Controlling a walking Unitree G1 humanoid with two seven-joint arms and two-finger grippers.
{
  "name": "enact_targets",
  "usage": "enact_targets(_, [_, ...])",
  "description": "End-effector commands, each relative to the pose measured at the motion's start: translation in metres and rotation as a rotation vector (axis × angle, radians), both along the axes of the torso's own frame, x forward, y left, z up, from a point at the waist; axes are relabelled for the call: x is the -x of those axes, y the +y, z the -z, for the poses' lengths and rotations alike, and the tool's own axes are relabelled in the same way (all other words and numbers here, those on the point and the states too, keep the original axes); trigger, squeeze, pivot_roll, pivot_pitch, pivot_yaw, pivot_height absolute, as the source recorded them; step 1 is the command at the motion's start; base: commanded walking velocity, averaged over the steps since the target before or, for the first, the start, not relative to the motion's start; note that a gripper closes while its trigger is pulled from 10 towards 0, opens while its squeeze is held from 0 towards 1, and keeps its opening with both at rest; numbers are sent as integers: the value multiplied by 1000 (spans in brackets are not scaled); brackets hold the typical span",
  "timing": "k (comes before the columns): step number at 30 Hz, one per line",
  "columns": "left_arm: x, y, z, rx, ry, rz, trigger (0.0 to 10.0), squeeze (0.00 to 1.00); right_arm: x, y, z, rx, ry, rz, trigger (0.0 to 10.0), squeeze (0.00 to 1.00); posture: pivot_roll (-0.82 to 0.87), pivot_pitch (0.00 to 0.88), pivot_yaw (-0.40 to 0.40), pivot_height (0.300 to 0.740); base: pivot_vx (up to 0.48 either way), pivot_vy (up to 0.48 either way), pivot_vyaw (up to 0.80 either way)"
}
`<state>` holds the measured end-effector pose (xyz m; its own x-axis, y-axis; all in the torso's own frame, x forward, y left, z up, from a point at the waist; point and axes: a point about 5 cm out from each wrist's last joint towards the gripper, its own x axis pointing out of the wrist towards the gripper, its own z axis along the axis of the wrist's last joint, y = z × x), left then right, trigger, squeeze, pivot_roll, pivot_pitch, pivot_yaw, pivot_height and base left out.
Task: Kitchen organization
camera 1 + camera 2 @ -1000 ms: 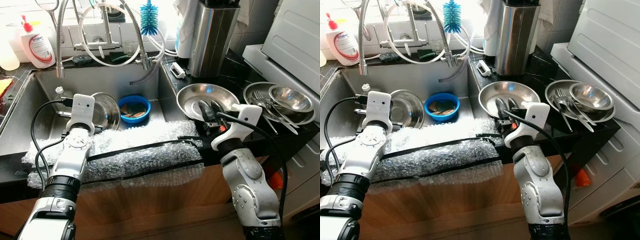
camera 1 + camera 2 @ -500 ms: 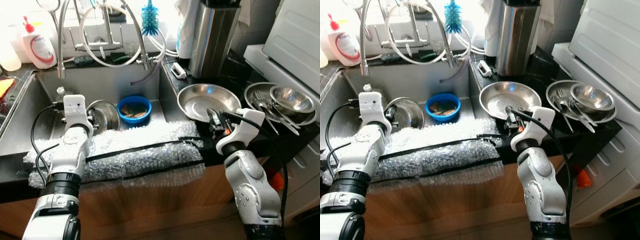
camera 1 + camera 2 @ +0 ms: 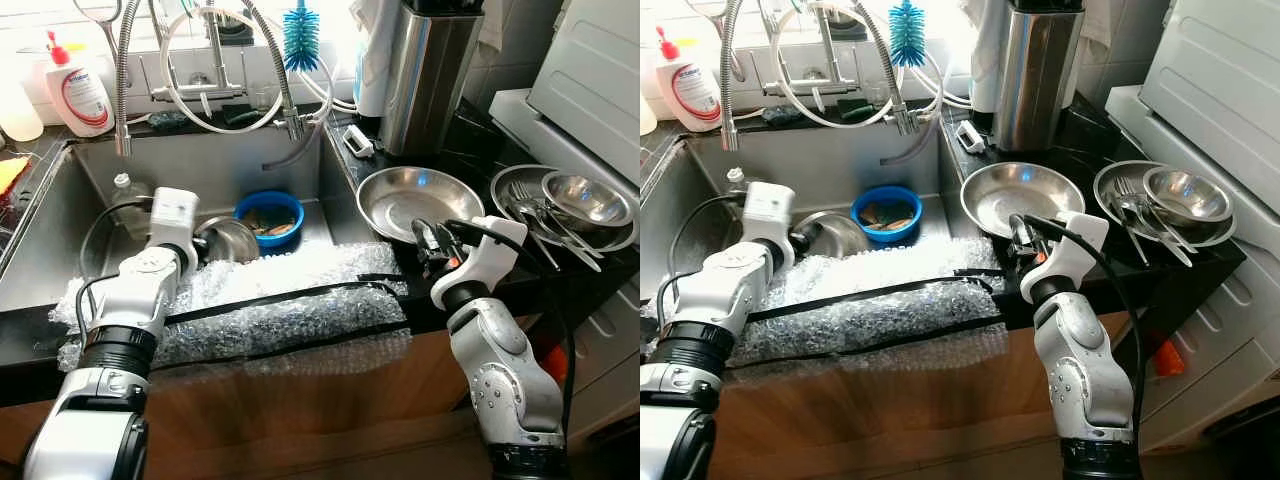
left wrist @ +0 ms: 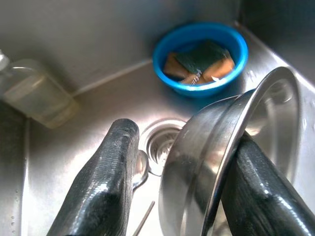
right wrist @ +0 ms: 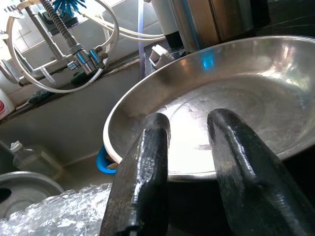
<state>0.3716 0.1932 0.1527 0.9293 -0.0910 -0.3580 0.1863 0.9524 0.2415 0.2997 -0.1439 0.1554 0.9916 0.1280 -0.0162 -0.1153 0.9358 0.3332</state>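
Your left gripper (image 4: 197, 191) is open around the rim of one steel bowl (image 3: 232, 240) tilted in the sink (image 3: 60, 250) beside one blue bowl (image 3: 268, 215), while your right gripper (image 5: 189, 162) hangs parted at the near rim of one steel pan (image 3: 418, 203) on the counter's (image 3: 470, 150) front edge.

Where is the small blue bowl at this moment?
The blue bowl sits in the sink near its back right corner, below the faucet hoses. The steel bowl between the left gripper fingers lies just to its left.
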Motion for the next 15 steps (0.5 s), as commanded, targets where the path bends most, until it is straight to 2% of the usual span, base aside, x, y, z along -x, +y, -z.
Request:
enact_targets(1, [11, -12, 32, 7, 153, 60, 10000, 0, -1, 3, 2, -9, 26, -14, 10000, 0, -71, 0, 15, 740, 0, 0, 0])
enact_targets(5, [15, -17, 40, -27, 204, 144, 10000, 0, -1, 3, 4, -12, 44, -15, 10000, 0, -72, 0, 15, 740, 0, 0, 0])
enact_targets(7, [15, -17, 40, -27, 204, 144, 10000, 0, -1, 3, 4, -12, 44, -15, 10000, 0, -72, 0, 15, 740, 0, 0, 0])
enact_targets(9, [18, -16, 40, -97, 223, 230, 10000, 0, -1, 3, 4, -16, 44, -20, 10000, 0, -70, 0, 14, 740, 0, 0, 0])
enact_targets(15, [18, -16, 40, -97, 223, 230, 10000, 0, -1, 3, 4, -16, 44, -20, 10000, 0, -70, 0, 14, 740, 0, 0, 0])
